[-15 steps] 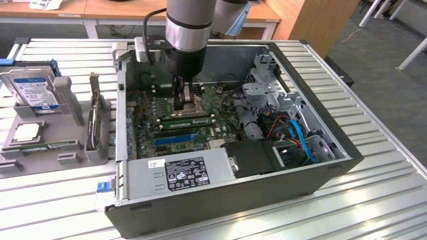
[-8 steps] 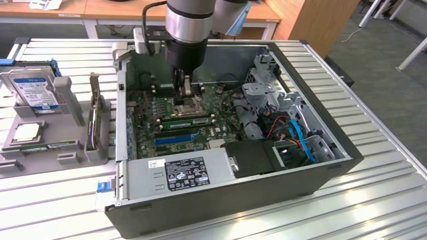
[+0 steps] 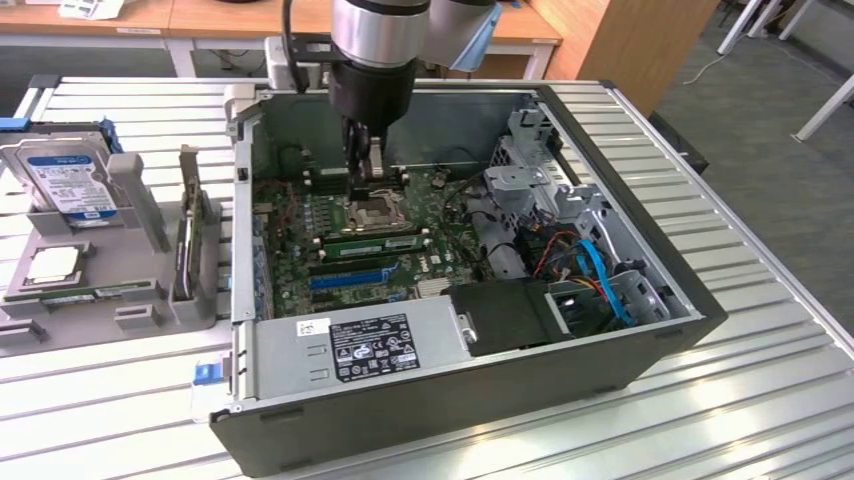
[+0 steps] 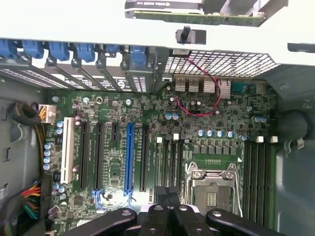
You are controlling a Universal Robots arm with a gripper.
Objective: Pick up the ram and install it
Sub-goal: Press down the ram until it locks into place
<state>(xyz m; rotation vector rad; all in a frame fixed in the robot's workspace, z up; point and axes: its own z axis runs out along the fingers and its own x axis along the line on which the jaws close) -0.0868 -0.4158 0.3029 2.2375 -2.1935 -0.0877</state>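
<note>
While the ram (image 3: 371, 243), a green stick, is seen lying in a slot beside the CPU socket (image 3: 375, 209), seating can't be confirmed. Gripper (image 4: 170, 204) is held pinched together, gripping nothing, just above the motherboard (image 4: 206, 110); misaligned pressure risks slot damage.

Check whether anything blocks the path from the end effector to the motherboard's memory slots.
Nothing visible does. The end effector hangs shut inside the open case, close above the memory slots beside the processor socket.
</note>
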